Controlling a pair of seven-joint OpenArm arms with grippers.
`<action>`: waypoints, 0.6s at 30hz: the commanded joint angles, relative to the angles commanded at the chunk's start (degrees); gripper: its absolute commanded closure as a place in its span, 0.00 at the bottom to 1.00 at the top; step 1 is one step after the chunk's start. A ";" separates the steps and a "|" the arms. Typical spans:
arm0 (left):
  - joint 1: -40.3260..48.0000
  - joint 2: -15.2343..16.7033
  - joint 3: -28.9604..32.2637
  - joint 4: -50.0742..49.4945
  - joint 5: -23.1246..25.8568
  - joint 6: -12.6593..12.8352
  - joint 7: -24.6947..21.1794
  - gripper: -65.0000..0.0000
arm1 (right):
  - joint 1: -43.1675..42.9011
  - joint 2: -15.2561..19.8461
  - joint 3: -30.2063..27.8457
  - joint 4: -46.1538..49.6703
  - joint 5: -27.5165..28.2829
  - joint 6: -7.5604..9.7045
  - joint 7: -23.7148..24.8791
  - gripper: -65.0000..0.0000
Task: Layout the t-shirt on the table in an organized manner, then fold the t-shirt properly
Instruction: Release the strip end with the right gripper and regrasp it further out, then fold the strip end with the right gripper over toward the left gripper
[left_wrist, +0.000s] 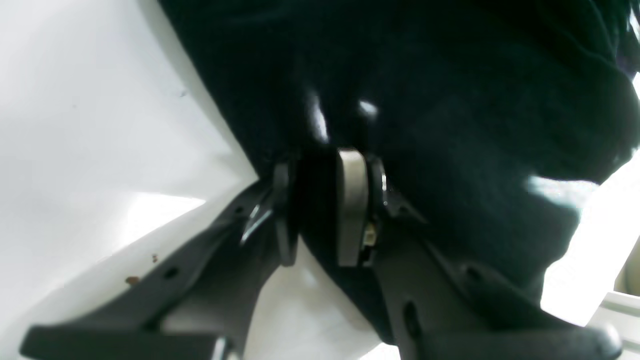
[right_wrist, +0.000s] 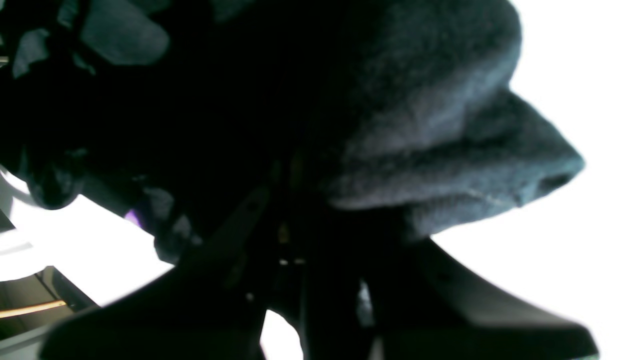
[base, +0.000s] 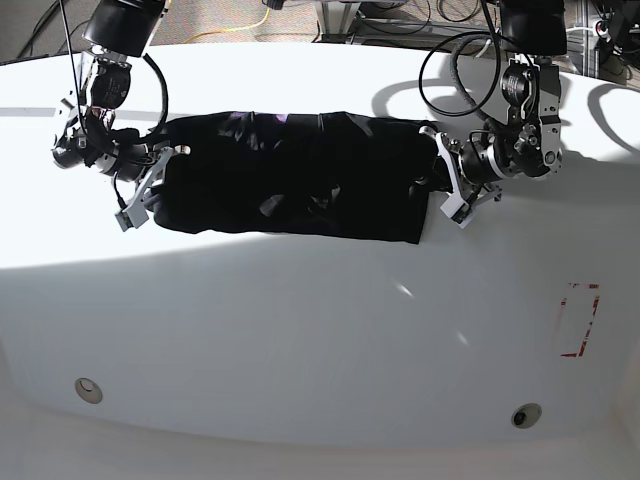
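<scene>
1 black t-shirt; 1 white table; 2 grippers: left, right; 2 metal discs; 1 red dashed mark.

Beyond the far edge of the work surface, a grey speckled floor is visible in the base view. Black cables and one yellow cable lie across it, near metal frame legs. Strong light enters from the far side and casts soft shadows to the sides of the arms.
</scene>
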 joint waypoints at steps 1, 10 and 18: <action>0.00 0.00 0.00 0.00 0.00 0.00 0.00 0.84 | 0.00 -0.26 -0.88 1.49 0.26 0.00 -0.53 1.00; -0.09 0.00 0.00 0.09 0.00 0.00 0.09 0.84 | 1.14 -4.04 -12.48 9.93 1.14 0.00 -1.32 1.00; 0.00 0.00 0.00 0.00 0.09 0.00 0.09 0.84 | 4.57 -7.91 -20.75 9.67 0.88 -3.65 -0.88 1.00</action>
